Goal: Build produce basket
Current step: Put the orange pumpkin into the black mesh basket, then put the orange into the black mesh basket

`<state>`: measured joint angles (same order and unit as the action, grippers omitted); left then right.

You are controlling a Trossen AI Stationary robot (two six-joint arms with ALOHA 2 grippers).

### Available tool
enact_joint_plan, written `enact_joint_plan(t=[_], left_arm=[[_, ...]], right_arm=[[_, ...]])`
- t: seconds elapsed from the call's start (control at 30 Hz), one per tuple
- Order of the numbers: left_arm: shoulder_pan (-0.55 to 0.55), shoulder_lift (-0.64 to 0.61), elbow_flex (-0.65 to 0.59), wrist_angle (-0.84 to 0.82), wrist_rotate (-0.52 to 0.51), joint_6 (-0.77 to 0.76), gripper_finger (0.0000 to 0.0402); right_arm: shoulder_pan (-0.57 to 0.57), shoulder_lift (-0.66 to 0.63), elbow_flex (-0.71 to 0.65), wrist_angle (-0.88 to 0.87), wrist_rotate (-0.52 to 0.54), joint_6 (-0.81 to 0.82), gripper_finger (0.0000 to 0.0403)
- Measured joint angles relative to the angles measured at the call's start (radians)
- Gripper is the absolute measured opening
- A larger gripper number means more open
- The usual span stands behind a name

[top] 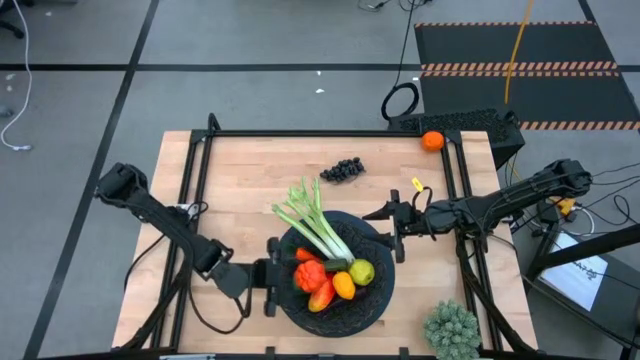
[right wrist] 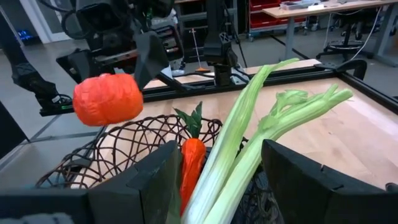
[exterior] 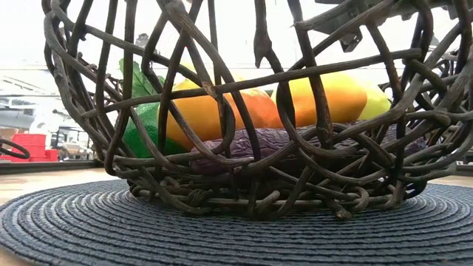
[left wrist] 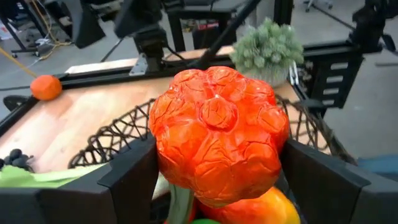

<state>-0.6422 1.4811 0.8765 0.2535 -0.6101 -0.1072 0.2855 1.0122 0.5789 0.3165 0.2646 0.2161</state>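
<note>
Nearest you, centre frame, a crinkled red pepper (left wrist: 217, 134) sits clamped in your left gripper (left wrist: 217, 180) above the basket (top: 340, 305). It looks light, rigid; squeeze its broad sides. Right gripper (top: 392, 222) open.

Both arms are dark, near-black, built of slim jointed links with bulkier housings at the joints. Black cables loop alongside the left arm (top: 165, 225) at about 8 o'clock. The right arm (top: 500, 205), at 3 o'clock, ends in blocky, flat-faced matte black fingers (right wrist: 134, 183).
</note>
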Motion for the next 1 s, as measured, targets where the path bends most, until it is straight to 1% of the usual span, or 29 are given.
enact_joint_plan(t=[0.1,0.33,0.43,0.6,0.7,0.8,0.93,1.0], left_arm=[[0.0,0.013,0.0,-0.033,0.004,-0.007,0.0323],[-0.003,0.012,0.0,-0.115,0.049,-0.092,0.0339],[-0.005,0.011,0.0,-0.144,0.069,-0.115,0.0353],[0.015,0.011,0.0,-0.187,0.07,-0.161,0.0386],[0.027,0.009,0.0,-0.2,0.071,-0.139,0.0398],[0.04,-0.017,0.0,-0.21,0.071,-0.079,0.0394],[0.055,-0.094,0.0,-0.218,0.071,0.006,0.0381],[0.062,-0.146,0.0,-0.234,0.071,0.045,0.0373]], right_arm=[[0.0,0.0,0.0,-0.007,0.0,0.0,0.0226],[0.0,0.0,0.0,-0.022,-0.001,-0.01,0.0226],[0.0,0.0,0.0,-0.022,-0.002,-0.032,0.0226],[-0.01,0.0,0.0,-0.017,0.0,-0.093,0.0226],[-0.024,0.0,0.0,-0.015,0.0,-0.107,0.0226],[-0.046,0.0,0.0,-0.015,0.0,-0.126,0.0226],[-0.085,0.0,0.0,-0.016,0.001,-0.152,0.0226],[-0.107,0.0,0.0,-0.023,0.032,-0.152,0.0226]])
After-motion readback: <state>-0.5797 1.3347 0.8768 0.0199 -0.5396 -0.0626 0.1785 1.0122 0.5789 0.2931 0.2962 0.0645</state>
